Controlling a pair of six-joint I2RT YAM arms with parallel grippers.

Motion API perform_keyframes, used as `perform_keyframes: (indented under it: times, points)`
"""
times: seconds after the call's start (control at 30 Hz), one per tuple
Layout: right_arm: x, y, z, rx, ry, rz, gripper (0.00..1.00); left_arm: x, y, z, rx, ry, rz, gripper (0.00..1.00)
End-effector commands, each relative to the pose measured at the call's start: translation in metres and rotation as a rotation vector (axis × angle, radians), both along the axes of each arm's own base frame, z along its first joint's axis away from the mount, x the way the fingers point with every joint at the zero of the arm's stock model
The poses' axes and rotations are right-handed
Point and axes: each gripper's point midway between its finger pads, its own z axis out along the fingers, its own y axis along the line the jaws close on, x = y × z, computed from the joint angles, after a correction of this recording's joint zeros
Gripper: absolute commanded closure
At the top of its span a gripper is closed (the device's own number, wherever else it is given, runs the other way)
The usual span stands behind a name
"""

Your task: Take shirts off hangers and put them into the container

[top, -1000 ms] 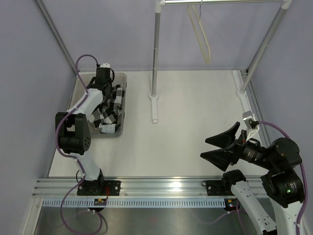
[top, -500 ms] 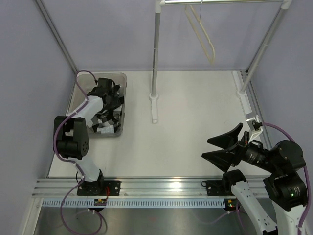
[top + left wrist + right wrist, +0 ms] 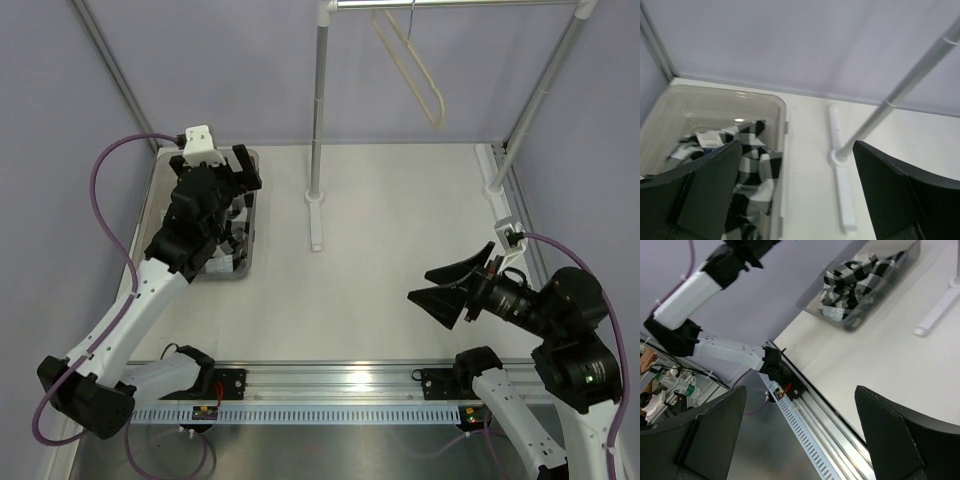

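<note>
Metal rack (image 3: pixel 318 100) on white table (image 3: pixel 400 250)

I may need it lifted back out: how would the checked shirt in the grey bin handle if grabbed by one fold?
Probably floppy: the checked shirt lies crumpled in soft folds, so one pinch would likely leave the rest draping. It seems light, thin cloth. Trailing fabric might snag on the bin.

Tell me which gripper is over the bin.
The left gripper: it hangs over the grey bin holding the checked shirt; the right gripper hovers over the table opposite.

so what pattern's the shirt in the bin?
Black-and-white check; the shirt shows best in the right wrist view.
</note>
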Motion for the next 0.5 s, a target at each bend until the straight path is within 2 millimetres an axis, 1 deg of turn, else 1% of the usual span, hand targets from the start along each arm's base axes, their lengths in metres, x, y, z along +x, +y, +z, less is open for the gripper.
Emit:
perform_keyframes:
  times: [0.0, 0.03, 0.07, 0.1, 0.13, 0.17, 0.2, 0.23, 0.27, 0.3, 0.33, 0.37, 0.4, 0.43, 0.47]
  points:
    - [0.038, -0.005, -0.045, -0.097, 0.166, -0.108, 0.01, -0.025, -0.018, 0.009, -0.098, 0.038, -0.03, 0.01]
    - [0.044, -0.005, -0.053, -0.105, 0.187, -0.125, 0.0, -0.039, -0.041, -0.011, -0.103, 0.085, -0.105, 0.01]
    - [0.048, -0.004, -0.054, -0.092, 0.189, -0.132, 0.01, -0.05, -0.056, -0.021, -0.127, 0.093, -0.165, 0.01]
    - [0.053, -0.003, -0.068, -0.091, 0.222, -0.138, 0.01, -0.061, -0.072, -0.029, -0.165, 0.09, -0.231, 0.01]
    - [0.054, -0.002, -0.073, -0.08, 0.232, -0.139, 0.01, -0.086, -0.102, -0.014, -0.239, 0.015, -0.389, 0.01]
    - [0.058, 0.001, -0.073, -0.054, 0.233, -0.137, 0.01, -0.098, -0.113, -0.054, -0.231, 0.069, -0.443, 0.01]
    - [0.063, 0.002, -0.09, -0.06, 0.273, -0.137, 0.01, -0.11, -0.124, -0.064, -0.286, 0.086, -0.486, 0.01]
    - [0.065, 0.005, -0.093, -0.05, 0.277, -0.126, 0.01, -0.127, -0.136, -0.076, -0.324, 0.079, -0.55, 0.01]
    - [0.067, 0.007, -0.097, -0.048, 0.288, -0.122, 0.0, -0.135, -0.143, -0.081, -0.35, 0.08, -0.58, 0.01]
    - [0.071, 0.008, -0.111, -0.056, 0.315, -0.123, 0.01, -0.142, -0.15, -0.083, -0.364, 0.076, -0.612, 0.01]
    - [0.073, 0.009, -0.116, -0.06, 0.327, -0.12, 0.01, -0.152, -0.158, -0.087, -0.359, 0.09, -0.637, 0.01]
    - [0.076, 0.01, -0.116, -0.05, 0.314, -0.116, 0.01, -0.154, -0.16, -0.093, -0.348, 0.108, -0.632, 0.01]
    - [0.078, 0.012, -0.126, -0.053, 0.334, -0.112, 0.01, -0.156, -0.161, -0.098, -0.334, 0.123, -0.623, 0.01]
    - [0.08, 0.013, -0.13, -0.052, 0.341, -0.108, 0.0, -0.161, -0.164, -0.101, -0.324, 0.127, -0.621, 0.01]
    - [0.084, 0.014, -0.129, -0.04, 0.329, -0.106, 0.01, -0.162, -0.166, -0.104, -0.315, 0.123, -0.622, 0.01]
